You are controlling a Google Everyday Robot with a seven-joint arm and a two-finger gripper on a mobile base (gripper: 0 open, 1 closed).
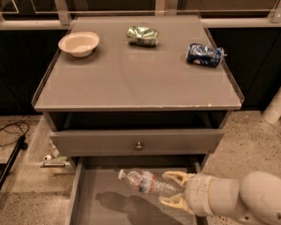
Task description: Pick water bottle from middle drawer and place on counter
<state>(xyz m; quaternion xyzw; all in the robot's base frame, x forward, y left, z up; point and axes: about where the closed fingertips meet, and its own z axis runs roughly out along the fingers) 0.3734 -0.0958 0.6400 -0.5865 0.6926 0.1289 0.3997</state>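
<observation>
The water bottle (145,182) is a small clear bottle with a white cap and a red-and-white label. It lies on its side, lifted above the floor of the open middle drawer (107,207), and casts a shadow there. My gripper (173,189) reaches in from the lower right and is shut on the bottle's base end, with one pale finger (177,176) above it and one below. The cap points left. The grey counter (131,78) lies above, beyond the drawers.
On the counter stand a white bowl (78,43) at the back left, a crushed green can (142,35) at the back middle and a crushed blue can (204,54) at the right. A shut drawer front with a knob (139,146) sits above the open drawer. Cables (9,134) lie on the floor left.
</observation>
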